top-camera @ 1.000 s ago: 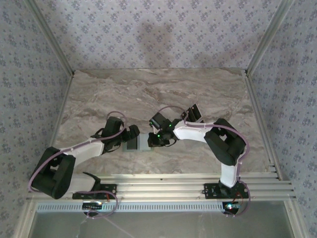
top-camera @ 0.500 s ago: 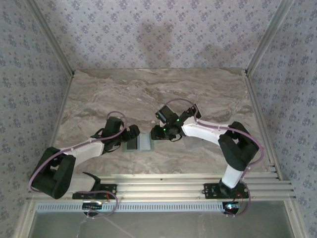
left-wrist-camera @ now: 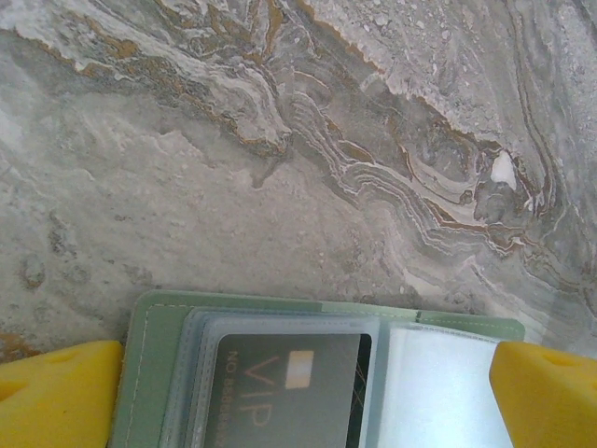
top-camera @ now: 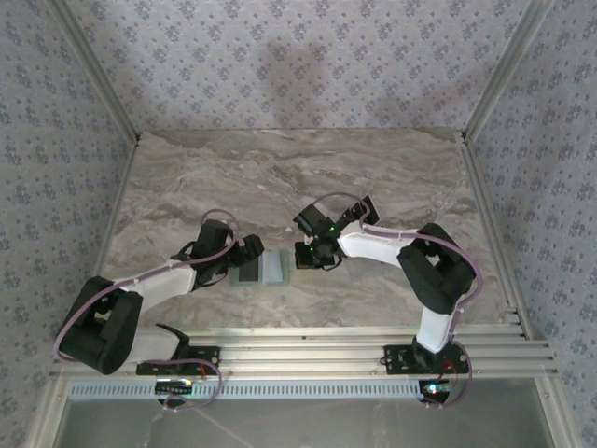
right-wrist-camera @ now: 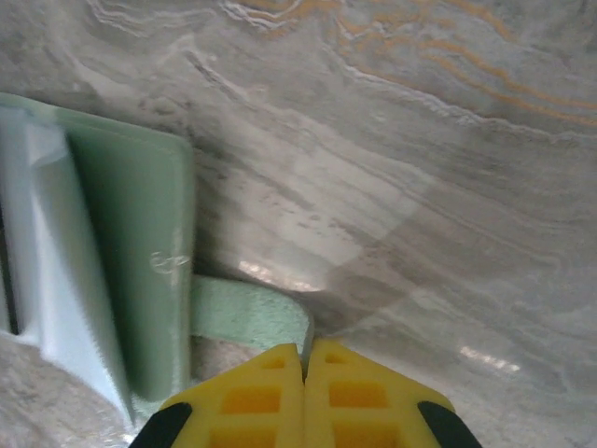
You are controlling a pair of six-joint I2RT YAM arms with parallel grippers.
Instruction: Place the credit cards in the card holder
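Observation:
The sage-green card holder [top-camera: 272,269] lies open on the marble table between my two grippers. In the left wrist view a dark credit card [left-wrist-camera: 280,387] marked VIP sits inside a clear sleeve of the card holder [left-wrist-camera: 149,359]. My left gripper [left-wrist-camera: 303,401] stands open, one yellow finger at each side of the holder. My right gripper [right-wrist-camera: 305,353] is shut, pinching the end of the holder's green strap [right-wrist-camera: 247,313]. Another dark credit card [top-camera: 366,207] lies on the table behind the right arm.
Bare marble table [top-camera: 280,168] stretches behind and to both sides of the holder. Metal frame rails [top-camera: 485,243] and patterned walls close it in. The right arm's elbow [top-camera: 434,271] bends out to the right.
The right gripper lifted away slightly, opened, then came back down and shut on the holder's strap. The right elbow swung a little. The left arm stayed still.

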